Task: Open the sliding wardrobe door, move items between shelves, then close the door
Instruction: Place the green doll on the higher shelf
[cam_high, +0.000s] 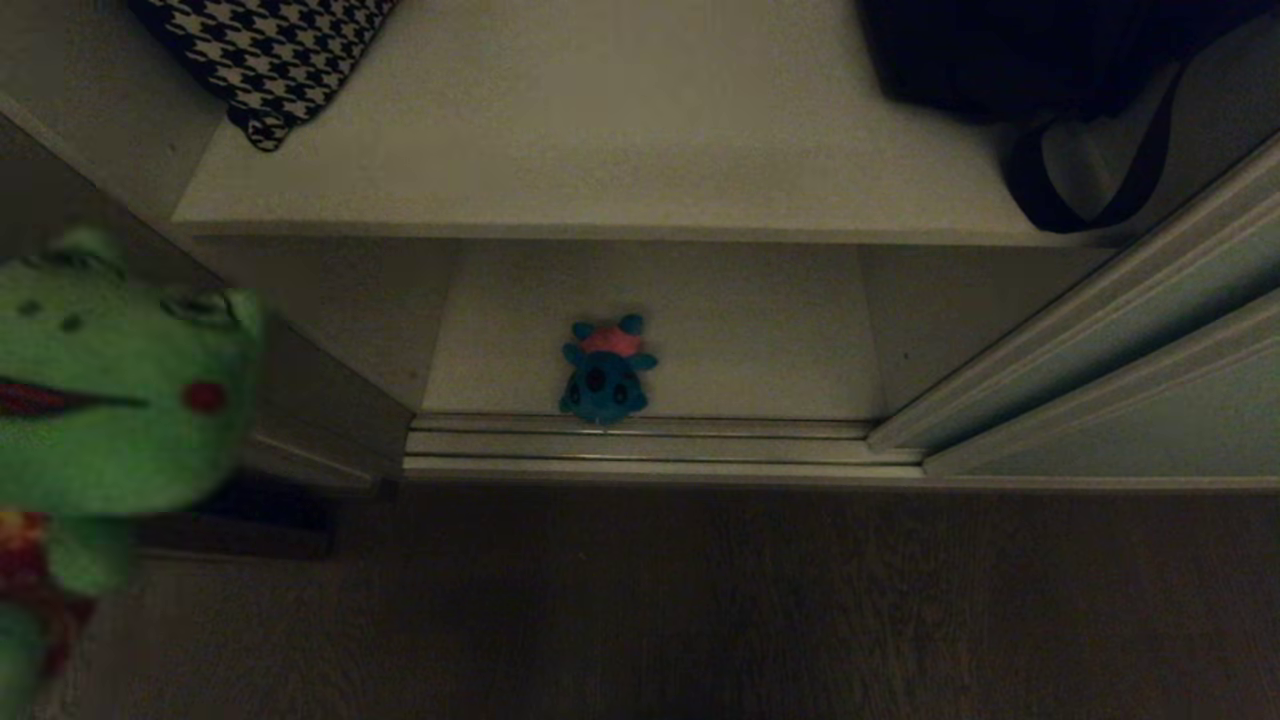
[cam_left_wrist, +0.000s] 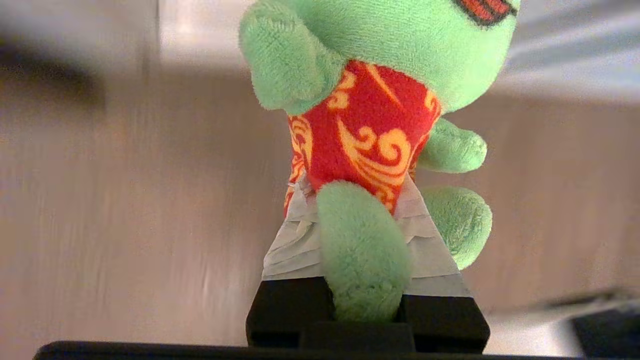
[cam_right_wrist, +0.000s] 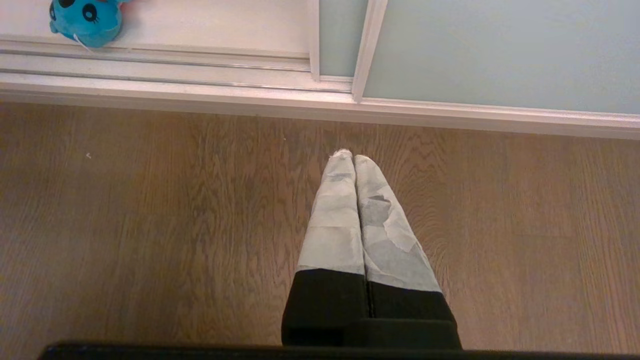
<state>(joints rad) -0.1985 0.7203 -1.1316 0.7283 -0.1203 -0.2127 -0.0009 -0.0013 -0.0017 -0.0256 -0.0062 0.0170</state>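
Carrying the green frog (cam_high: 110, 400), head view: raise it clear of the upper shelf (cam_high: 600, 150) edge. Left wrist view: left tool (cam_left_wrist: 357, 200) clamped on its belly. Right wrist view: right tool (cam_right_wrist: 354, 157) together, parked above floor.

Robot grippers, both wrist views.
Left gripper (cam_left_wrist: 352, 200): taped fingers (cam_left_wrist: 295, 240) clamped on the green frog (cam_left_wrist: 370, 135), raised at the robot's left. Right gripper (cam_right_wrist: 352, 157): fingertips pressed together, pointing at the floor, holding nothing.
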